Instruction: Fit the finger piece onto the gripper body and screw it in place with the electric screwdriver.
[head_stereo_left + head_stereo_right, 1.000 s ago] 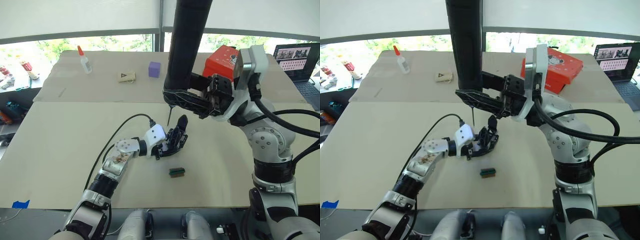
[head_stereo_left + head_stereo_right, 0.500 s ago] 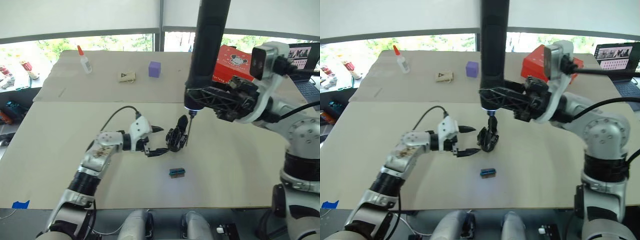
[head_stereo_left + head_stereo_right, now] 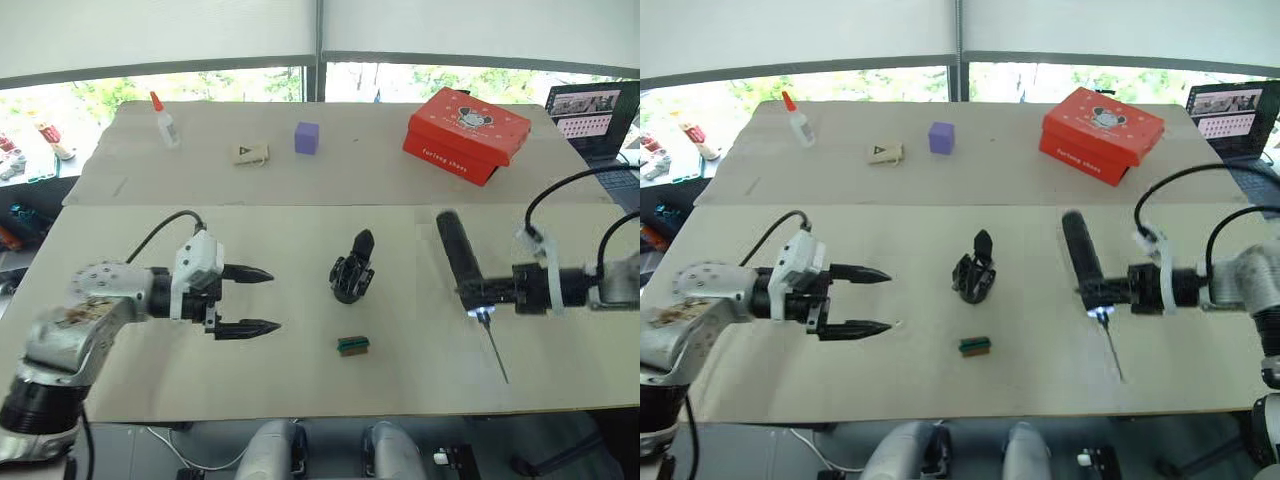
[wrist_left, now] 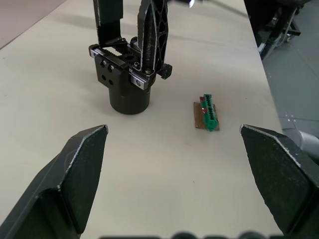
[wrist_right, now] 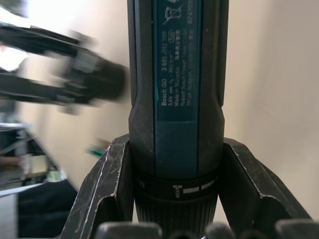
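Observation:
The gripper body [image 3: 352, 272] stands alone mid-table on its round base, black fingers pointing up [image 4: 130, 74]. I cannot tell the finger piece apart from those upright fingers. My left gripper [image 3: 272, 299] is open and holds nothing. It is well to the left of the body, with its tips pointing at it. Right of the body, the electric screwdriver [image 3: 460, 258] lies nearly level, low over the table. Its lit tip and thin bit [image 3: 496, 352] point toward the front edge. My right gripper [image 5: 174, 149] is shut on it near the tip end.
A small green-and-black block [image 3: 353, 345] lies in front of the body. Along the back are a red box [image 3: 467, 122], a purple cube [image 3: 307, 137], a small card [image 3: 252, 153] and a glue bottle [image 3: 164, 118]. A laptop [image 3: 600, 112] sits far right.
My left gripper let go of the body and drew back to the left, open. My right arm swung the screwdriver from upright over the body down to the right.

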